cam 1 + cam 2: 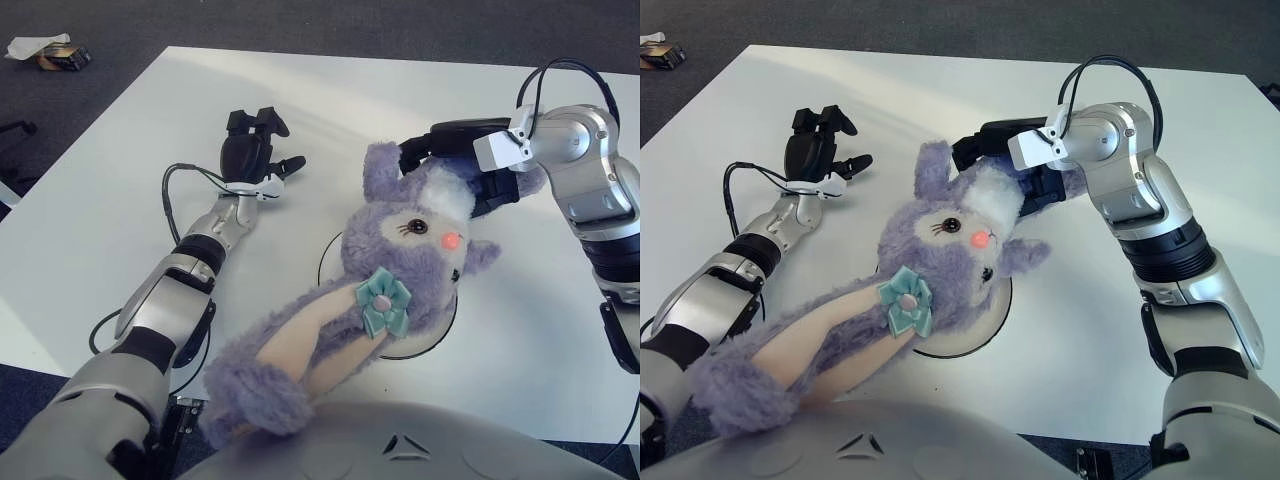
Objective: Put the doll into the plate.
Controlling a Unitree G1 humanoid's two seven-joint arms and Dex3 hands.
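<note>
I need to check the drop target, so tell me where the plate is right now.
The plate sits on the white table, centre-right in the left eye view, mostly hidden beneath the doll, which the right hand grips by its body.

The doll [400, 260] is soft plush, its purple fur shaggy and matt, with a paler, smoother cloth lining the long ear. A teal cloth flower [383, 301] sits on it, and its nose looks like glossy pink plastic. Under it the plate [432, 325] is white, smooth and slightly shiny, with a dark rim. The tabletop [100, 200] is a smooth white surface, matt with a faint sheen. Both arms wear brushed silver metal shells and black joints; the left hand [250, 150] and right hand [455, 150] look like matt black plastic. The floor [300, 25] is rough dark carpet.
</note>
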